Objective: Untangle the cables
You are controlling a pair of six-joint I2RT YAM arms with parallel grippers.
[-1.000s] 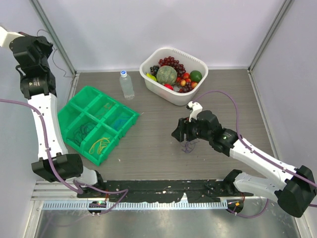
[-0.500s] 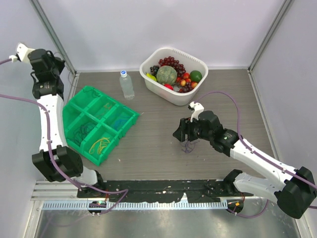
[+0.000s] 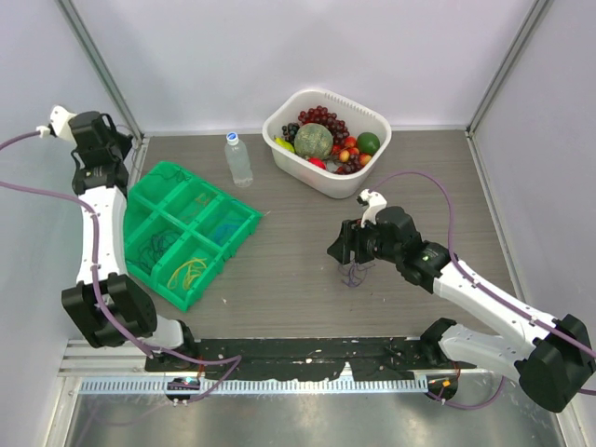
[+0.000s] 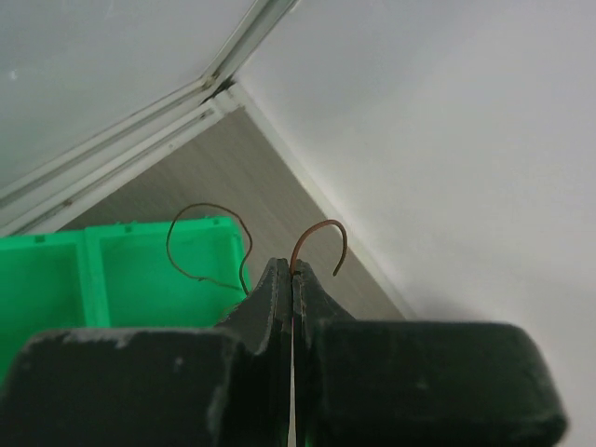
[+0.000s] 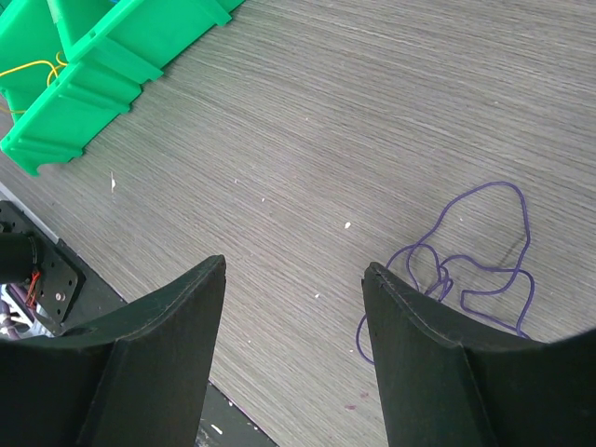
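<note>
Left hand (image 4: 291, 270): clenched on the brown cable (image 4: 321, 223), two curls poking out past the tips, raised near the green tray (image 4: 140, 270). Right hand (image 5: 293, 270): released, low over the purple cable (image 5: 447, 273), seemingly knotted, lying loose on the surface (image 5: 279, 112)

This is looking like a robotics lab: white panels (image 3: 279, 56) and metal framing (image 3: 100, 70) are enclosing the counter (image 3: 298, 270), with the left arm (image 3: 96, 233) and right arm (image 3: 484, 298) sitting bolted at the counter's near edge.
</note>
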